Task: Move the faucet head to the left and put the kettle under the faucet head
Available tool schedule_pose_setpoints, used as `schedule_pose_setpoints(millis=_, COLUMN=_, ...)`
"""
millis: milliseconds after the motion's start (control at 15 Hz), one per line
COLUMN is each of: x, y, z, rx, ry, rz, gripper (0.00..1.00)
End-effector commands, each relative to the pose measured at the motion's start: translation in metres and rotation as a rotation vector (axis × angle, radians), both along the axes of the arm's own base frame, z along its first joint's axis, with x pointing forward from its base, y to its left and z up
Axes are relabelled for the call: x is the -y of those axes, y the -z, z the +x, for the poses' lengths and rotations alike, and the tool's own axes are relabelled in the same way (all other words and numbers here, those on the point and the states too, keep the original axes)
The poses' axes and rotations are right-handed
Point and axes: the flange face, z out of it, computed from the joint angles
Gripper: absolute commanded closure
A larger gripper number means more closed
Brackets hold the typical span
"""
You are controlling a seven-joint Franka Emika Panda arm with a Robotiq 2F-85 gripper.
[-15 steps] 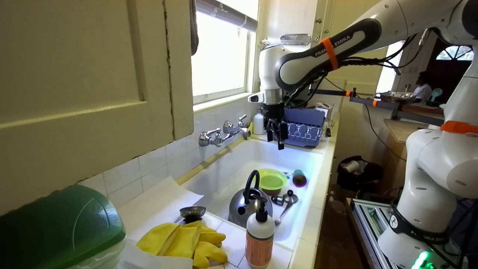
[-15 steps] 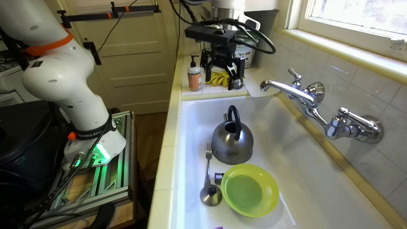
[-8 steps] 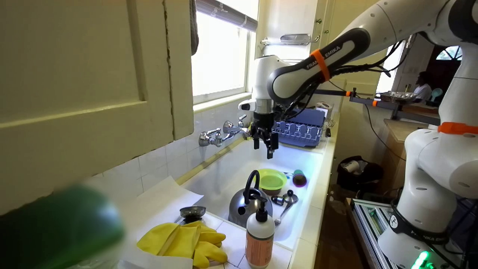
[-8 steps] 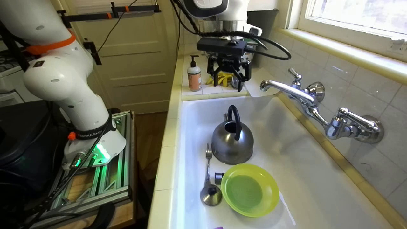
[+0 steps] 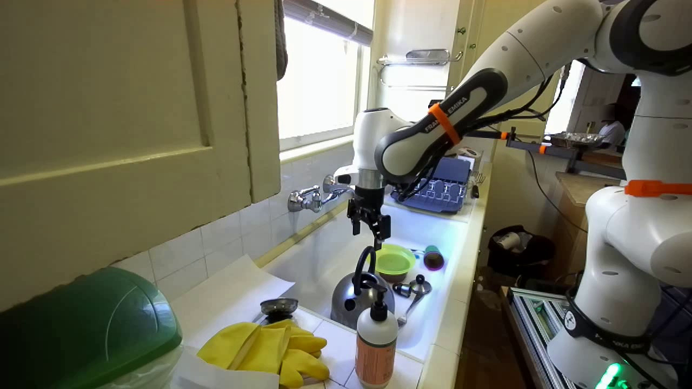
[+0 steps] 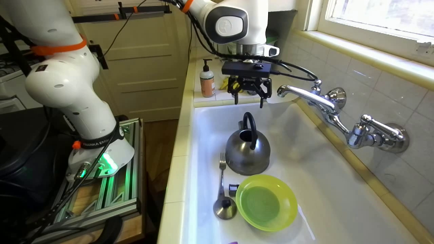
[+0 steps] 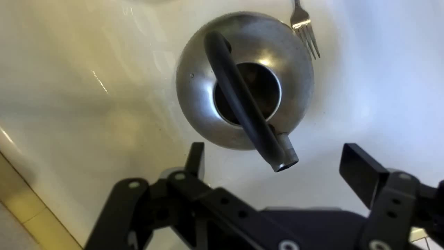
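Note:
The kettle [image 6: 249, 156], steel with a dark arched handle, stands upright in the sink; it also shows in an exterior view [image 5: 346, 302], partly behind a soap bottle, and in the wrist view [image 7: 242, 90]. Its top is open. The faucet head [image 6: 307, 95], a thin chrome spout, reaches from the wall over the sink, to one side of the kettle. In an exterior view its tip is hidden behind my wrist. My gripper [image 6: 249, 103] is open and empty above the kettle's spout side, apart from the handle; it also shows in an exterior view [image 5: 367, 239] and the wrist view [image 7: 272, 152].
A yellow-green bowl [image 6: 266, 203], a fork [image 6: 222, 164] and a round metal piece [image 6: 225, 207] lie in the sink near the kettle. The soap bottle [image 5: 377, 346] and yellow gloves [image 5: 265, 348] are on the counter end. A dish rack [image 5: 438, 186] stands at the opposite end.
My open gripper has come down and moved toward the faucet wall, closer above the kettle, and its wrist has turned a little. The kettle and faucet head have not moved.

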Motion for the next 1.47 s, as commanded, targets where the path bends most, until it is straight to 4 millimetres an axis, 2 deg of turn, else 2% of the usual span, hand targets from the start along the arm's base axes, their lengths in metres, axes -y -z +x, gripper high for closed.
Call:
schedule_pose_setpoints(millis=0, x=-0.012, y=0.018, z=0.005, rx=-0.004, ry=-0.08, rz=-0.001, gripper=0.12)
schedule_pose_setpoints(millis=133, x=-0.017, y=0.024, z=0.006, rx=-0.026, ry=-0.103, rz=-0.029, gripper=0.16)
schedule_pose_setpoints(millis=200, x=-0.018, y=0.026, z=0.006, rx=-0.038, ry=-0.113, rz=-0.046, gripper=0.23)
schedule_pose_setpoints(millis=267, x=-0.019, y=0.028, z=0.006, rx=-0.048, ry=-0.126, rz=-0.056, gripper=0.21)
schedule_pose_setpoints(millis=800, x=-0.023, y=0.036, z=0.008, rx=-0.076, ry=-0.233, rz=-0.154, gripper=0.31)
schedule_pose_setpoints(millis=867, x=-0.023, y=0.037, z=0.008, rx=-0.079, ry=-0.242, rz=-0.157, gripper=0.3)
schedule_pose_setpoints(millis=1200, x=-0.027, y=0.04, z=0.009, rx=-0.086, ry=-0.276, rz=-0.181, gripper=0.43)
schedule_pose_setpoints(millis=1267, x=-0.027, y=0.042, z=0.009, rx=-0.087, ry=-0.28, rz=-0.189, gripper=0.41)
schedule_pose_setpoints(millis=1400, x=-0.028, y=0.042, z=0.009, rx=-0.087, ry=-0.291, rz=-0.194, gripper=0.55)
